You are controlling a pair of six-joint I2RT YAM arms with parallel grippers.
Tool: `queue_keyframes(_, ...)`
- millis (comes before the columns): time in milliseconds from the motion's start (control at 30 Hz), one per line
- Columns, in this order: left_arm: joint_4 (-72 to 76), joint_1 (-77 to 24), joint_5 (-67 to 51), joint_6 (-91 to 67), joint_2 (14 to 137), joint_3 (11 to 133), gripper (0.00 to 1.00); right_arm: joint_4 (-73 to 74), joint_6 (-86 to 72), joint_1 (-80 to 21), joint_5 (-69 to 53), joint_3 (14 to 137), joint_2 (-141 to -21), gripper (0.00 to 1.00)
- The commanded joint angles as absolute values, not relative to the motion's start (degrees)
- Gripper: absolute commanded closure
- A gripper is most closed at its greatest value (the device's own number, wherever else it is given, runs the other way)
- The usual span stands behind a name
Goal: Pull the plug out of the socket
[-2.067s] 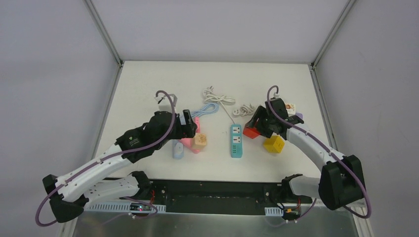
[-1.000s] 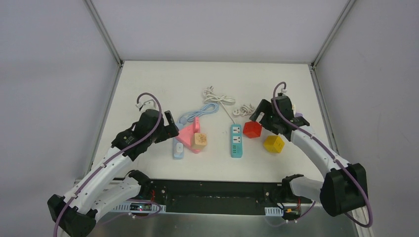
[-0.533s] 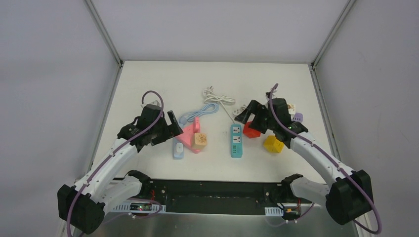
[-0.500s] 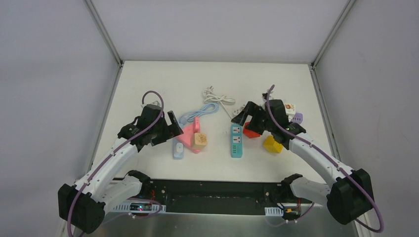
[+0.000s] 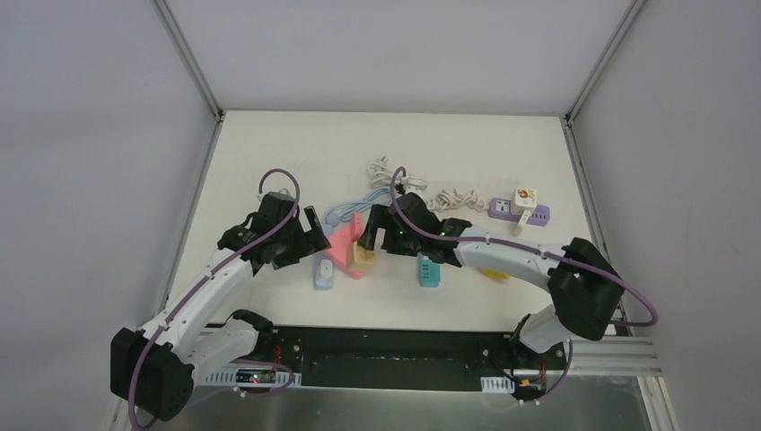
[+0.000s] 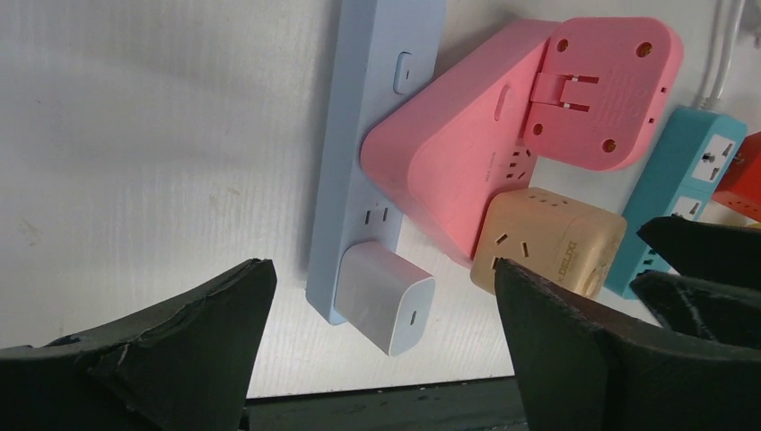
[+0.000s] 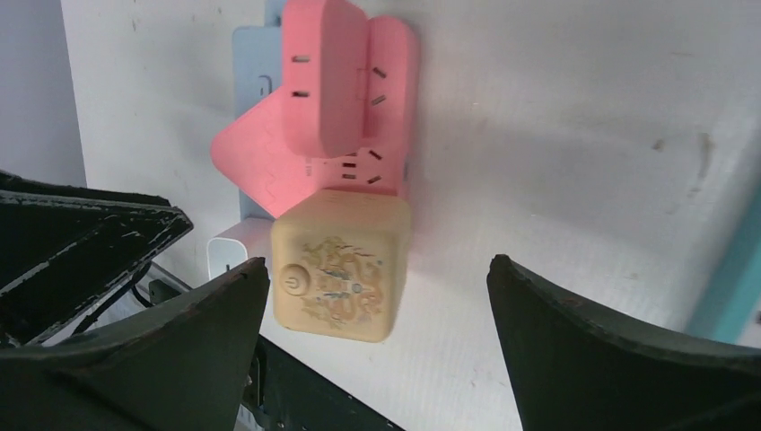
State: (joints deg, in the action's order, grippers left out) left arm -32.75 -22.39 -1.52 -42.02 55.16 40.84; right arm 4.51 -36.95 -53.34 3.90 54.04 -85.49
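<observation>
A white charger plug [image 6: 386, 296] sits in the near end of a light blue power strip [image 6: 372, 135]; in the top view the strip [image 5: 323, 272] lies left of centre. A pink socket block [image 6: 467, 171] rests against it, with a beige cube adapter [image 6: 547, 242] on the pink block. My left gripper [image 6: 381, 350] is open, its fingers straddling the charger from above without touching it; in the top view it [image 5: 310, 235] sits left of the pink block [image 5: 344, 244]. My right gripper [image 7: 372, 314] is open over the beige cube [image 7: 341, 265] and empty; in the top view it [image 5: 372, 229] is just above the cube [image 5: 363, 255].
A teal power strip [image 5: 428, 269] lies under my right forearm. A purple strip [image 5: 538, 214] with a white cube plug [image 5: 522, 199] is at back right. White cables [image 5: 395, 177] lie behind. The table's near edge runs just below the charger.
My right arm has swung left, from the red and yellow blocks across the teal strip to the beige cube. My left gripper has stayed by the blue strip.
</observation>
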Motion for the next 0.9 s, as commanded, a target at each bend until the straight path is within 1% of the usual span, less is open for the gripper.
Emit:
queue_keyframes(0,-31.9,-21.8,-2.1,-40.1,55.6,40.4,0.02,3.6,-36.7,-57.6,5.8,60.4,-90.6,0.05)
queue_keyframes(133,-32.4,-21.6,-2.0,-40.0,56.4,40.7,0.03,9.5,-36.7,-59.5,9.0,66.3,-96.3,0.06)
queue_keyframes(200,-32.4,-21.5,-2.2,-39.9,56.8,40.6,0.03,13.4,-37.1,-60.0,11.1,68.7,-98.3,0.09)
queue_keyframes(267,-32.2,-21.5,-2.5,-39.7,56.8,40.5,0.02,15.3,-37.0,-60.2,12.6,69.5,-98.8,0.14)
queue_keyframes(433,-31.7,-21.5,-3.2,-39.0,57.1,40.9,0.02,15.9,-36.0,-59.9,12.2,68.5,-97.4,0.38)
queue_keyframes(533,-31.4,-21.5,-3.9,-38.7,57.9,41.4,0.02,17.3,-35.7,-59.7,11.1,68.3,-97.0,0.47)
queue_keyframes(733,-29.8,-21.5,-10.3,-37.7,61.8,43.1,0.02,18.8,-34.6,-58.2,12.1,65.4,-93.6,0.52)
queue_keyframes(867,-29.5,-21.5,-12.6,-38.1,65.1,44.8,0.05,18.4,-32.5,-55.8,11.3,62.4,-90.0,0.51)
